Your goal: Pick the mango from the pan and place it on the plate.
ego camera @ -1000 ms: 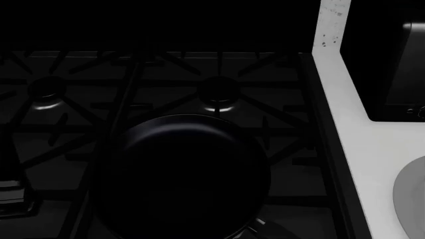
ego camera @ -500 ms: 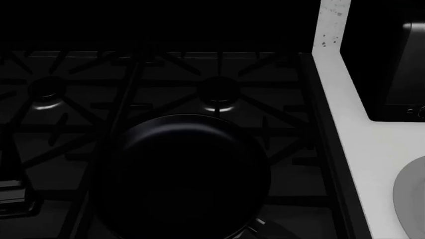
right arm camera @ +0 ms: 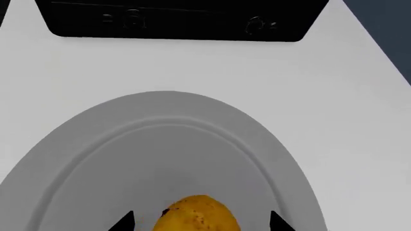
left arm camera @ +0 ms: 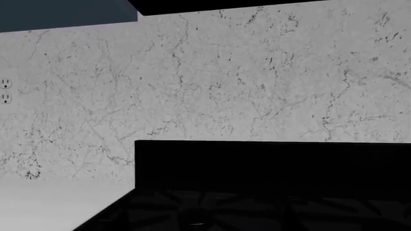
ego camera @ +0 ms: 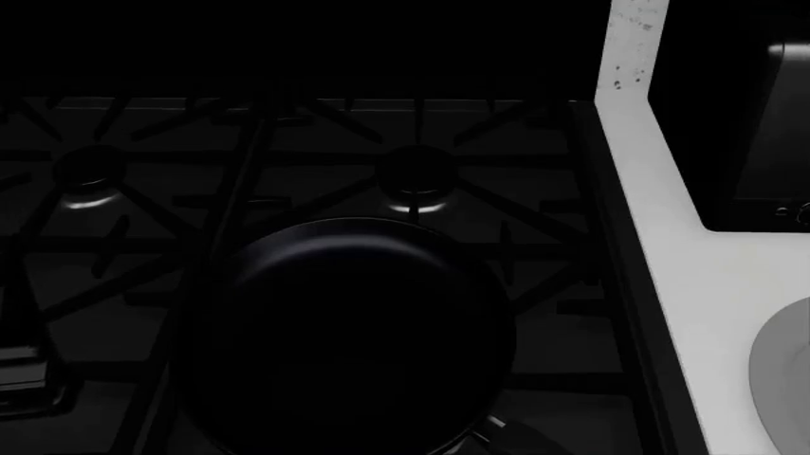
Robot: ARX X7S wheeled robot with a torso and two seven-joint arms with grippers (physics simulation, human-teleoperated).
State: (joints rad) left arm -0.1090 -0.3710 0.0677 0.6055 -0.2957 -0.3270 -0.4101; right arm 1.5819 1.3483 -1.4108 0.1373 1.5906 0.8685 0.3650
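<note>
Black gas stove [ego camera: 317,161] with cast grates fills most of head view, two round burner caps [ego camera: 418,180] and [ego camera: 86,175] catching light. White bench [ego camera: 690,284] runs along its right edge. Dark boxy appliance [right arm camera: 173,19] with small knobs sits at back of bench. Marbled white backsplash [left arm camera: 244,72] behind stove (veined grey), double wall outlet [left arm camera: 6,91] on it

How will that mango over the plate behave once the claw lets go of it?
The mango looks rounded and smooth, so it will probably roll a little. The plate has a raised rim that should likely stop it. It seems firm, so it should keep its shape.
</note>
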